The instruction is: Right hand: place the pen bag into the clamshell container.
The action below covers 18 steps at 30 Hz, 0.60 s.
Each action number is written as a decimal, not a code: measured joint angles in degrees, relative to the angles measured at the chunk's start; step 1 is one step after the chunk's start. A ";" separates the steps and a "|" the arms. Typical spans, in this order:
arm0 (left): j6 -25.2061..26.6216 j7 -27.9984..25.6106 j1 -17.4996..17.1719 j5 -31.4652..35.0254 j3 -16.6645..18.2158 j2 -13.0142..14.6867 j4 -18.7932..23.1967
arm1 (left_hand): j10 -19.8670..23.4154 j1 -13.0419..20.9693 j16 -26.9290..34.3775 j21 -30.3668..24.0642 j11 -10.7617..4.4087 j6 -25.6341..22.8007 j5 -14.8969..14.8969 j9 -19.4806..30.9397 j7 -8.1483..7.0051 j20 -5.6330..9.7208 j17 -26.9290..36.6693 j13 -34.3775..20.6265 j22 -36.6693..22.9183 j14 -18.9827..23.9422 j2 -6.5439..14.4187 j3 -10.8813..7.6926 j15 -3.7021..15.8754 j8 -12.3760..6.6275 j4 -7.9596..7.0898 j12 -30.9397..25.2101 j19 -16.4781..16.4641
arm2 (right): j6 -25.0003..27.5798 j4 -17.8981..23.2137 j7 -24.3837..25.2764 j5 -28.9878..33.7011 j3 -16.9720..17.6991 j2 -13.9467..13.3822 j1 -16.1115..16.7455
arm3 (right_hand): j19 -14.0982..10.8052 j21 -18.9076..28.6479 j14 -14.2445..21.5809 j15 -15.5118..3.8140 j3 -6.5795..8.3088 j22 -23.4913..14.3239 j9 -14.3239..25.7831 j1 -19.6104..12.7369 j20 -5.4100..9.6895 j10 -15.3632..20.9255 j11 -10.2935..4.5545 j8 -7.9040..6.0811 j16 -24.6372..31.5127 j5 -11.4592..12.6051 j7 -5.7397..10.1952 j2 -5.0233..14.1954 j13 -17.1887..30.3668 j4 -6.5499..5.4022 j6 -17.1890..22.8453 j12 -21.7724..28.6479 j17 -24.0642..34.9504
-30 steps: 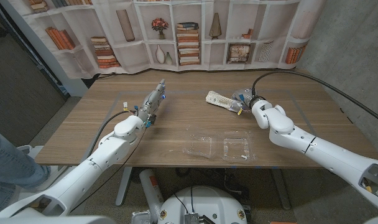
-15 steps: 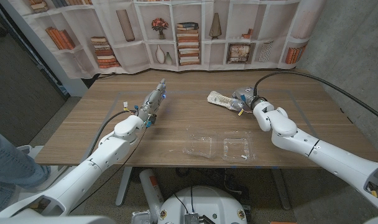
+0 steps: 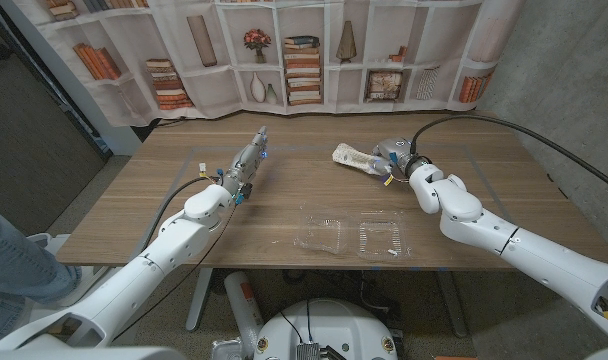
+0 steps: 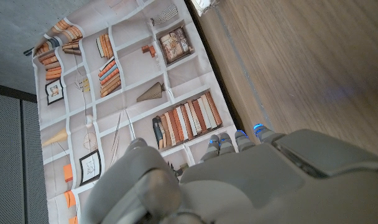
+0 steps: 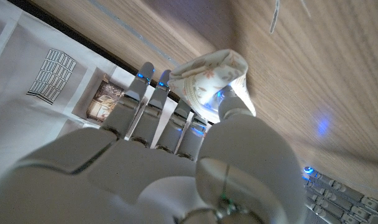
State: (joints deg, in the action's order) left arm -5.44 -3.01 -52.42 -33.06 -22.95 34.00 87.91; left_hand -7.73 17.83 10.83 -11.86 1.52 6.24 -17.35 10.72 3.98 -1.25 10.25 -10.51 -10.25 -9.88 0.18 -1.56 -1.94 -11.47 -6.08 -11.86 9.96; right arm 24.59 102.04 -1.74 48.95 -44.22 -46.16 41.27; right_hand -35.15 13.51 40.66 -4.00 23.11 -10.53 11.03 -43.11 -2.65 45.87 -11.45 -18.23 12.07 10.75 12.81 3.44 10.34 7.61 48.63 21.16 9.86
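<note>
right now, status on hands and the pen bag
Right hand at the pen bag, fingers against it, grasp unclear. Left hand holding nothing. Clamshell container open near table edge, path looks clear.

Matt wood-grain table [image 3: 164, 195], clear glossy plastic clamshell container [image 3: 352, 236], patterned cloth pen bag [image 3: 358, 160].

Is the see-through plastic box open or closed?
Open. The clear plastic clamshell container lies spread flat on the wooden table, both halves side by side facing up.
</note>
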 measured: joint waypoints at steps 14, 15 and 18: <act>0.06 0.39 0.28 0.02 -0.02 0.11 -0.20 | 0.00 0.00 0.00 0.00 0.00 0.00 0.00 0.09 0.00 0.00 0.00 0.00 0.00 0.00 0.00 0.00 0.00 0.00 0.00 0.00 0.00 | -0.97 2.54 2.20 -1.65 2.02 -1.39 2.02 | 0.00 -0.38 -0.01 0.00 0.38 0.00 0.04 -0.66 0.00 0.20 -0.20 0.00 -0.64 -0.01 0.19 0.66 0.00 0.39 0.21 -0.54 0.01; 0.05 0.39 0.28 0.03 -0.02 0.11 -0.20 | 0.00 0.00 0.00 0.00 0.00 0.00 0.00 0.09 0.00 0.00 0.00 0.00 0.00 0.00 0.00 0.00 0.00 0.00 0.00 0.00 0.00 | -0.97 2.59 2.20 -1.65 2.05 -1.42 2.06 | 0.00 -0.38 -0.01 0.00 0.38 0.00 0.04 -0.66 -0.01 0.20 -0.20 0.00 -0.64 -0.01 0.19 0.66 0.00 0.39 0.21 -0.54 0.01; 0.07 0.48 0.37 0.05 -0.02 0.23 -0.20 | 0.00 0.00 0.00 0.00 0.00 0.00 0.00 0.09 0.00 0.00 0.00 0.00 0.00 0.00 0.00 0.00 0.00 0.00 0.00 0.00 0.00 | -1.29 3.60 3.31 -2.40 2.65 -1.97 2.79 | 0.00 -0.38 -0.01 0.00 0.38 0.01 0.04 -0.66 -0.01 0.20 -0.20 0.01 -0.64 -0.01 0.19 0.65 0.00 0.38 0.21 -0.54 0.01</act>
State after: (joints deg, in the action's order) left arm -5.37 -2.53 -52.05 -33.02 -22.97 34.23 87.71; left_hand -7.73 17.83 10.83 -11.86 1.52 6.24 -17.36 10.81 3.98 -1.25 10.25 -10.51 -10.25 -9.88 0.18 -1.57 -1.94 -11.47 -6.08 -11.86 9.96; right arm 23.29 105.64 1.57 46.55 -41.57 -48.14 44.06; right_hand -35.15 13.13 40.65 -4.00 23.48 -10.53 11.08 -43.76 -2.65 46.07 -11.66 -18.23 11.44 10.75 13.00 4.10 10.35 7.99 48.84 20.62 9.87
